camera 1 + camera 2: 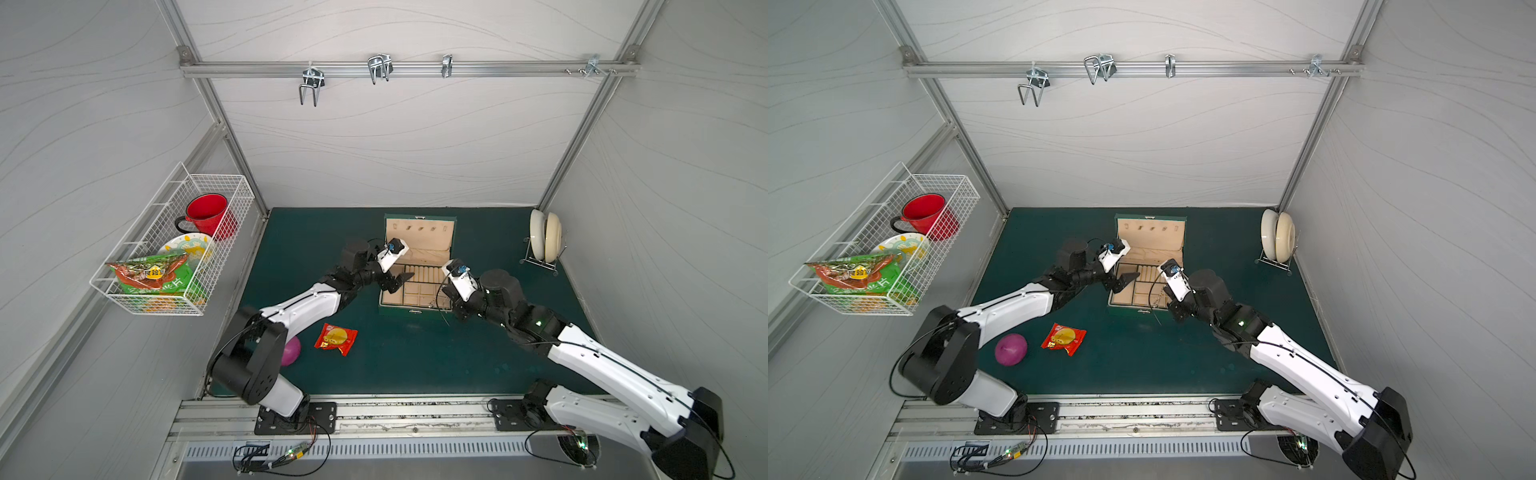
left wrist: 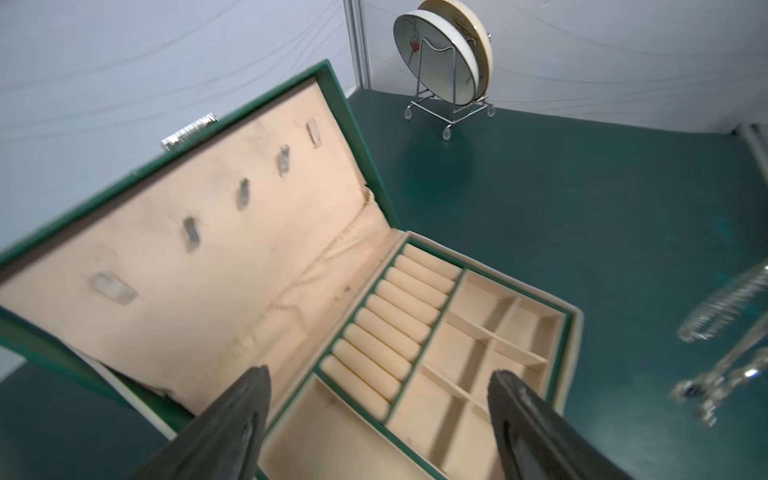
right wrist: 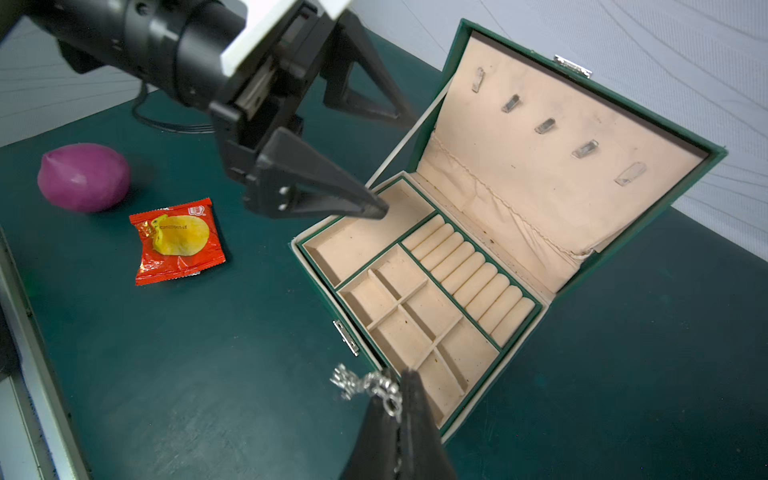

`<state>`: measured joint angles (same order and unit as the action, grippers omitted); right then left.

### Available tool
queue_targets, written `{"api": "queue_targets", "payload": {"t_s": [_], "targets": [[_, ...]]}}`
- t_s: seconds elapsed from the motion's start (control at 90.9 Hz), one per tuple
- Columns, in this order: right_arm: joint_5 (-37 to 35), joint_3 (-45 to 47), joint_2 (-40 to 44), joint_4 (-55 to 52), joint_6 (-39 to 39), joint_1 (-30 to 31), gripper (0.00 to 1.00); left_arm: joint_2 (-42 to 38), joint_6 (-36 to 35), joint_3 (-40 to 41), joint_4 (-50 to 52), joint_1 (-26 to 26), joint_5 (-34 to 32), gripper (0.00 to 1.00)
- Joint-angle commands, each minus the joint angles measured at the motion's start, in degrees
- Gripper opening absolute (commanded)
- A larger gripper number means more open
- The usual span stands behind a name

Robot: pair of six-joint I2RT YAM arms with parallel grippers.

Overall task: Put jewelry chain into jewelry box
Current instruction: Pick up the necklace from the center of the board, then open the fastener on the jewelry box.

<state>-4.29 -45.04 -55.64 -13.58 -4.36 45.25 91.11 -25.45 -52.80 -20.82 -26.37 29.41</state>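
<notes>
Our right claw (image 3: 405, 376) is clenched on the jewelry chain (image 3: 365, 384), held at a front corner of the open jewelry box (image 3: 519, 174). Our left claw (image 2: 379, 372) hangs released over its compartments. The print on the red snack packet (image 3: 178, 241) is too small to read.

**Overhead check: box open, both arms at it**

Jewelry box (image 1: 419, 227) stands lid-up on the green mat (image 1: 415, 361). Left gripper (image 1: 403, 283), jaws spread, is over its left compartments. Right gripper (image 1: 449, 305) is at the near right corner, with the jewelry chain (image 1: 444, 318) trailing down past the front wall. Red packet (image 1: 336, 338) lies well apart from the box; purple ball (image 1: 292, 351) is half hidden behind the left arm
</notes>
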Motion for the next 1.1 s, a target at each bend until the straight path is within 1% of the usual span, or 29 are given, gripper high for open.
{"api": "queue_targets", "payload": {"t_s": [0.0, 0.066, 0.187, 0.231, 0.308, 0.462, 0.572, 0.594, 0.671, 0.825, 1.09], "targets": [[6.52, -1.19, -0.71, 1.44, 1.0, -2.8, 0.0, 5.28, -14.38, -4.8, -9.71, 0.79, 4.42, 0.83], [8.42, -0.98, -1.29, 2.26, 1.11, -4.03, 0.0, 8.35, -16.37, -7.14, -11.12, 1.26, 4.31, 0.81], [10.86, -1.12, -2.33, 3.57, 1.18, -5.27, 0.0, 11.39, -17.59, -9.54, -13.81, 2.77, 7.12, 0.73], [11.77, -1.24, -2.91, 4.3, 1.29, -5.67, 0.0, 12.05, -18.4, -11.32, -11.79, 2.89, 7.65, 0.7], [13.09, -1.59, -4.53, 5.7, 1.45, -6.12, 0.0, 13.63, -18.81, -15.05, -7.66, 2.96, 8.6, 0.67], [15.31, -2.42, -7.61, 7.71, 1.68, -6.62, 0.0, 18.15, -19.56, -20.02, -5.77, 2.99, 8.59, 0.62], [16.27, -2.64, -7.95, 8.24, 1.93, -7.0, 0.0, 22.78, -20.45, -26.58, -4.17, 2.5, 8.82, 0.57], [16.39, -2.63, -7.87, 8.18, 1.97, -7.08, 0.0, 23.47, -20.52, -27.72, -2.44, 2.41, 9.0, 0.56], [16.76, -2.22, -6.93, 8.18, 2.08, -7.24, 0.0, 25.39, -20.98, -29.88, -0.35, 2.4, 9.82, 0.53], [17.76, -1.55, -6.25, 9.05, 2.51, -8.03, 0.0, 27.47, -23.03, -31.8, 2.42, 2.38, 9.83, 0.5], [19.81, -1.07, -6.73, 10.32, 3.3, -8.34, 0.0, 28.84, -24.11, -34.26, 1.37, 2.38, 9.12, 0.5]]}}
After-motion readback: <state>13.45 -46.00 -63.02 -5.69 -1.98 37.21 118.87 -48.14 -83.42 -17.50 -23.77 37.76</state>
